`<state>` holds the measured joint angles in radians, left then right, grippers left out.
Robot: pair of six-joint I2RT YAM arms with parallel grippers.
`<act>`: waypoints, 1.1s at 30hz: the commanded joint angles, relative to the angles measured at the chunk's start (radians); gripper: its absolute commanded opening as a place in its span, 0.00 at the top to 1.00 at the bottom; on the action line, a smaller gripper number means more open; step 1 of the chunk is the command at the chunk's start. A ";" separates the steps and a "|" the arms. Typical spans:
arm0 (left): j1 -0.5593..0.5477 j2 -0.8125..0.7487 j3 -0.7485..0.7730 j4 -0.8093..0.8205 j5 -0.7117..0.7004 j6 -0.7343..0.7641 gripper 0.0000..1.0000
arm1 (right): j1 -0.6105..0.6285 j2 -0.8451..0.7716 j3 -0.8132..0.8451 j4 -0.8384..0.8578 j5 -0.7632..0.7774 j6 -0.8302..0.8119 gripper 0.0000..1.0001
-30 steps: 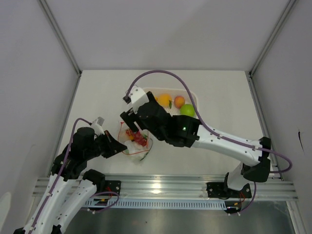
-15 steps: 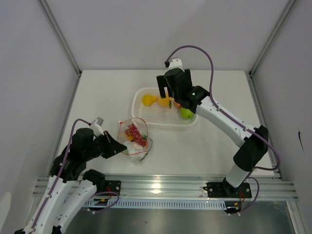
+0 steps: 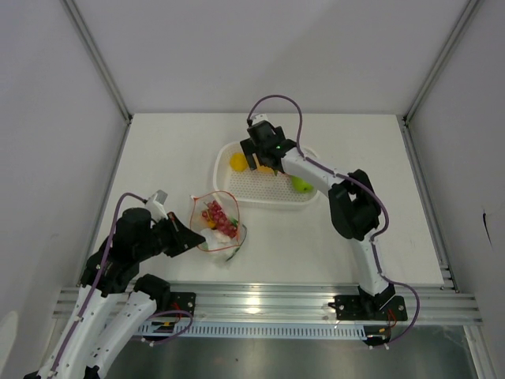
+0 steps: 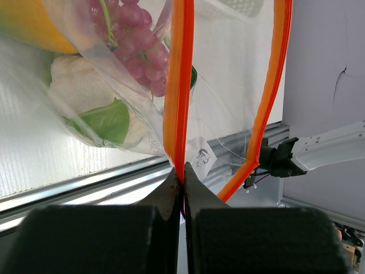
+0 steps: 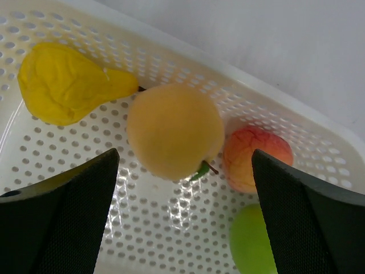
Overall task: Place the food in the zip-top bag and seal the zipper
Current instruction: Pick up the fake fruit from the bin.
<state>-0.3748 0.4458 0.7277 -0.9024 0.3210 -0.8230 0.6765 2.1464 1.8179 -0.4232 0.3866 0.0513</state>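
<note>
My left gripper is shut on the red-orange zipper strip of the clear zip-top bag, holding its mouth open. Inside the bag are dark red grapes, a white cauliflower and a yellow-orange fruit. My right gripper is open and empty above the white perforated basket. Between and ahead of its fingers lie an orange fruit, a yellow fruit, a peach and a green apple.
The basket's rim runs across the right wrist view, white table behind it. Grey walls close in both sides. A metal rail runs along the table's near edge by the arm bases.
My right arm has swung from over the bag back to the basket and now hovers over the fruit there. The left gripper and the bag have not moved.
</note>
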 commanded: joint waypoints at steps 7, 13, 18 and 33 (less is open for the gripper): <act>0.002 0.010 -0.017 0.025 0.029 -0.005 0.99 | 0.000 0.127 0.143 0.037 -0.006 -0.022 0.01; 0.002 0.013 -0.017 0.023 0.026 0.002 0.99 | 0.000 0.161 0.149 0.032 0.012 0.005 0.03; 0.002 0.007 -0.014 0.023 0.032 -0.001 1.00 | 0.000 0.161 0.136 0.034 -0.003 0.028 0.12; 0.002 0.004 0.007 0.014 0.023 -0.002 0.99 | 0.041 -0.147 0.026 0.000 0.029 0.053 0.71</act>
<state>-0.3748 0.4461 0.7143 -0.9001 0.3267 -0.8223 0.6846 2.2131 1.8618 -0.4374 0.3813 0.0856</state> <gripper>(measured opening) 0.004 0.792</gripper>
